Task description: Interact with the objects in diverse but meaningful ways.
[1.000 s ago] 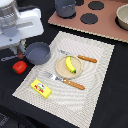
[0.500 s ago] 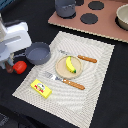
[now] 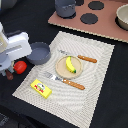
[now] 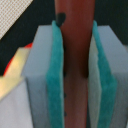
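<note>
The brown sausage [image 4: 75, 65] stands clamped between the 2 teal pads [image 4: 54, 85] of the gripper [image 4: 75, 75], filling the gap between them in the wrist view. In the exterior view the gripper [image 3: 9, 75] hangs just off the striped mat [image 3: 95, 85], at its edge on the exterior view's left, though the sausage itself is hard to make out there, perhaps only a dark tip below the arm.

The red tomato [image 3: 20, 67] lies on the dark table beside the gripper, just off that same mat edge. The grey pan [image 3: 40, 52] sits at the mat's far corner on that side, near the tomato. In the mat's middle a round plate [image 3: 64, 70] carries the yellow banana [image 3: 70, 64]. A knife [image 3: 80, 57] lies on the mat just beyond the plate, and a fork [image 3: 65, 81] lies just in front of it. The yellow block [image 3: 41, 88] rests on the mat's near corner. Well beyond the mat, a grey pot [image 3: 65, 7] stands on a toy stove [image 3: 107, 27].
</note>
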Available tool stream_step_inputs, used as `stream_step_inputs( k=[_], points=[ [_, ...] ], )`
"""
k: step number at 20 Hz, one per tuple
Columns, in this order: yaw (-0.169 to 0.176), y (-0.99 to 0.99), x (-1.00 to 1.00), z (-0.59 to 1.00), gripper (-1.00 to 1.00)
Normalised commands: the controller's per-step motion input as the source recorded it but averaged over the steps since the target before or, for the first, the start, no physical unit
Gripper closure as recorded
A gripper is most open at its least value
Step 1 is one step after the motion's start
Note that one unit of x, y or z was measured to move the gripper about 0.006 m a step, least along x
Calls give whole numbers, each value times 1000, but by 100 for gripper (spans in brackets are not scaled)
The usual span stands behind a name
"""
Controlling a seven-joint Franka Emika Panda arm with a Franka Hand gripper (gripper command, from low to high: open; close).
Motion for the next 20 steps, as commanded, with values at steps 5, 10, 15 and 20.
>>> stream_step_inputs(
  k=[5, 10, 15, 20],
  points=[
    [0, -295, 175, -148, 100],
    [0, -490, 56, -62, 100],
    [0, -283, 130, -189, 100],
    [0, -52, 293, -189, 100]
  ],
)
